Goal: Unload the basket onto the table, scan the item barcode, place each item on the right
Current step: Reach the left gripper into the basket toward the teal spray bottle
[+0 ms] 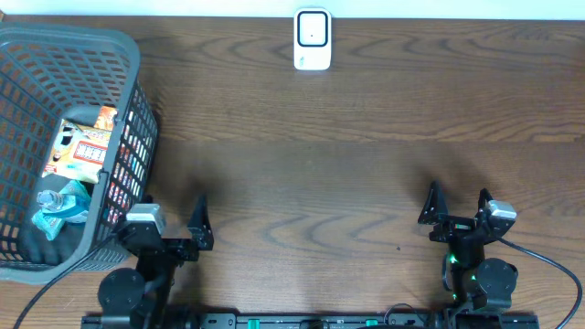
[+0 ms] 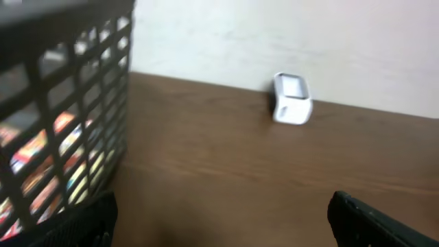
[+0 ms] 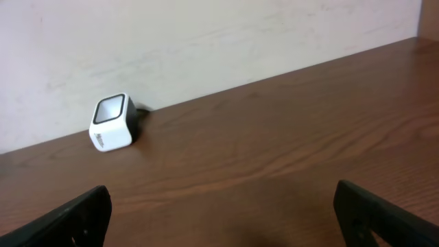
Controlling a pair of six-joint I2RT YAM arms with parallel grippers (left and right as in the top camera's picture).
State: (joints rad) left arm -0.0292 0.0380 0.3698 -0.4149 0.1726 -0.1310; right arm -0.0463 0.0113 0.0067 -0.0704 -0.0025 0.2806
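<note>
Our left gripper [image 1: 174, 215] hangs spread and empty just right of the basket [image 1: 82, 41]. Our right gripper [image 1: 457, 203], likewise spread, is well right of it. We see a snack packet [image 1: 87, 146] and a bottle [image 1: 62, 206] inside the basket, and the scanner [image 1: 313, 39] well to its right.

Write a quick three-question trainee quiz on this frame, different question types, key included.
1. True or false: the scanner stands inside the basket.
2. Which item lies in the basket? A) snack packet B) mug C) scissors
3. Fill in: the left end effector and the right end effector are both ____.
Key: 1 false; 2 A; 3 open.
</note>
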